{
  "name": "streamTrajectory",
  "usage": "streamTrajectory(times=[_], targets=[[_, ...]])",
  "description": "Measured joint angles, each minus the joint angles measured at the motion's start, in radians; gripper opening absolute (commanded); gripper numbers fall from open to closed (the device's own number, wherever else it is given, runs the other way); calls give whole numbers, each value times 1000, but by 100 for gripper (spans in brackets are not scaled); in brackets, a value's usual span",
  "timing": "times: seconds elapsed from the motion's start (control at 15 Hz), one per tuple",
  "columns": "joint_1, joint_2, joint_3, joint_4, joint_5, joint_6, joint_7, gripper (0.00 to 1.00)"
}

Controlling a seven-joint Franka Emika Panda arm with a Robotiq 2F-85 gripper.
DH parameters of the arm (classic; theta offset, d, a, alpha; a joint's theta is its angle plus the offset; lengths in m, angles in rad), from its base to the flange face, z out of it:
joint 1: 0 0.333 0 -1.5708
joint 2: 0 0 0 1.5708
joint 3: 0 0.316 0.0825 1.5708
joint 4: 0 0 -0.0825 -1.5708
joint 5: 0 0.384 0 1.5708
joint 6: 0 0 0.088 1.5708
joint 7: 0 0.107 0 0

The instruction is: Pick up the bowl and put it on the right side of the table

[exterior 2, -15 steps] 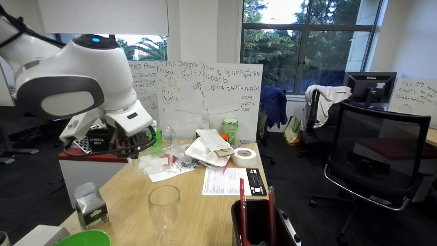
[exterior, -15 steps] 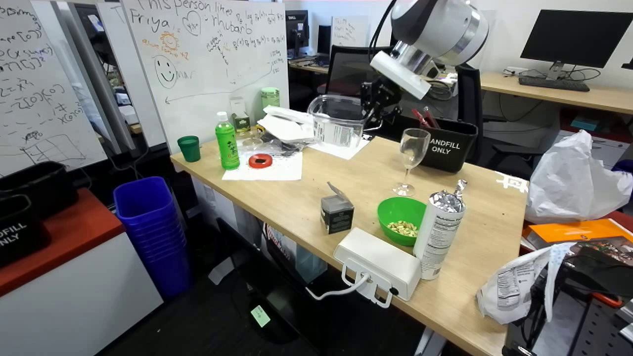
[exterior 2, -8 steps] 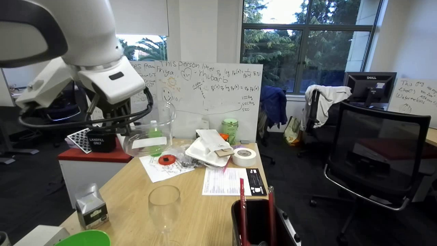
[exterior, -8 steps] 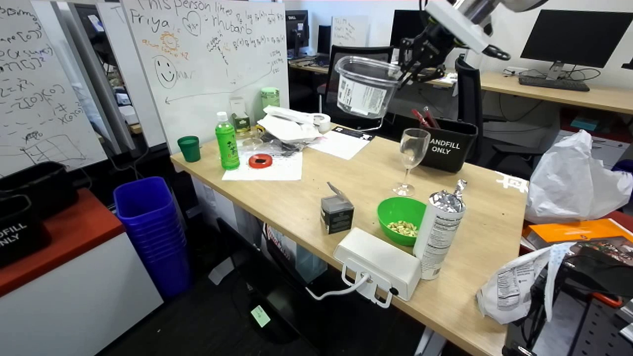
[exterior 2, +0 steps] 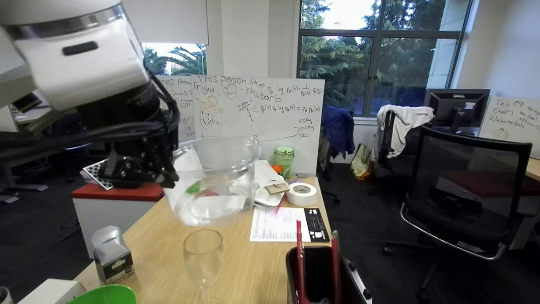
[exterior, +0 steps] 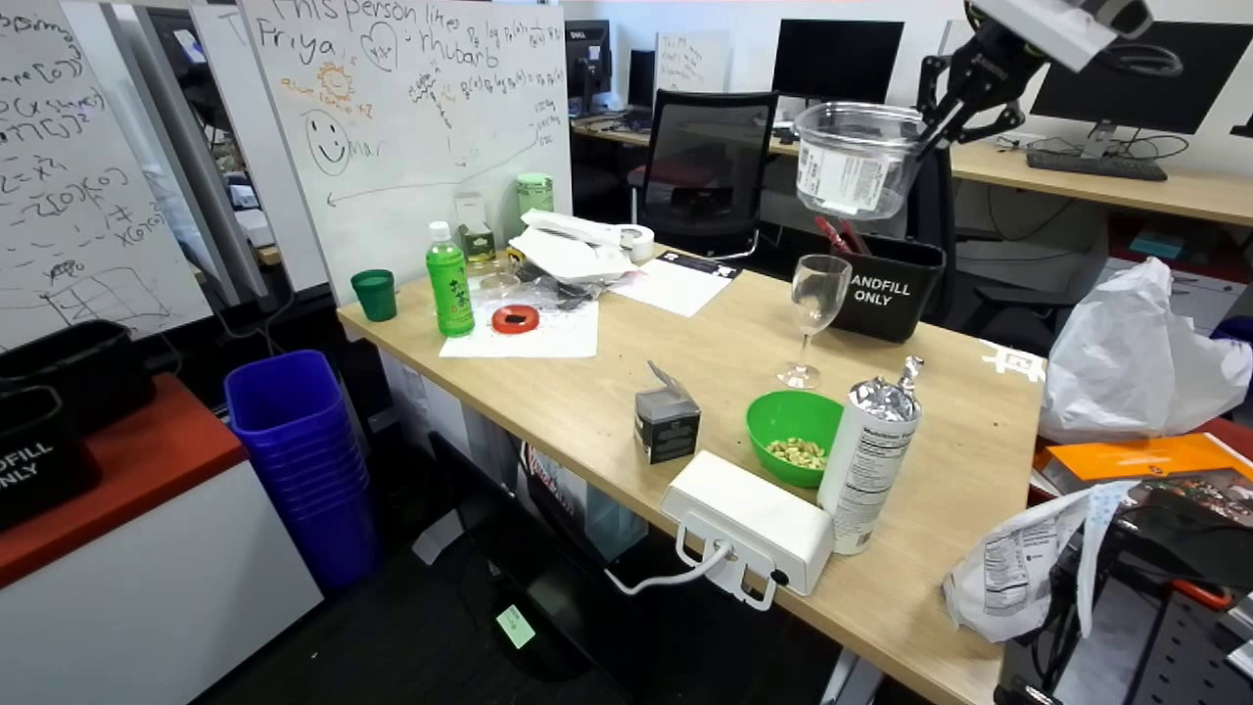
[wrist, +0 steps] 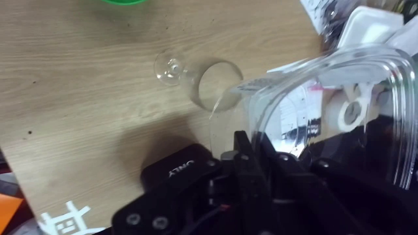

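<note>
Hand [exterior: 925, 145] in exterior view: pinches one side of clear bowl [exterior: 850, 164], aloft above bench [exterior: 587, 392]; lopsided grip could let bowl swivel. In exterior view: early descent might snag on red sticks [exterior 2: 300, 261] poking from bin [exterior 2: 318, 266]. Wrist view: bowl wall between fingers [wrist: 242, 145], wine glass [wrist: 196, 81] standing lower; low swing could topple it.

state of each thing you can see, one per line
Clear bowl, held in the air, lidless
Claw, pinching that bowl's side
Wine glass, upright, looks empty
Black bin by the wine glass, open, red sticks inside
Green bowl, nut-like pieces inside
Dark box, top flap open
Green bottle, upright, capped
Blue bins, nested in a stack
</note>
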Motion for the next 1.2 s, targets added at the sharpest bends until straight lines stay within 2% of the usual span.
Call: streamTrajectory(times=[0.27,0.47,0.8,1.0,1.2], targets=[[-83,-26,-7,-94,-139,2,252,2],[-111,-8,-9,-175,-185,-4,416,2],[-103,139,-9,-270,-177,38,676,2],[-82,263,-16,-268,-129,78,803,2],[-49,338,-25,-244,-53,102,866,2]])
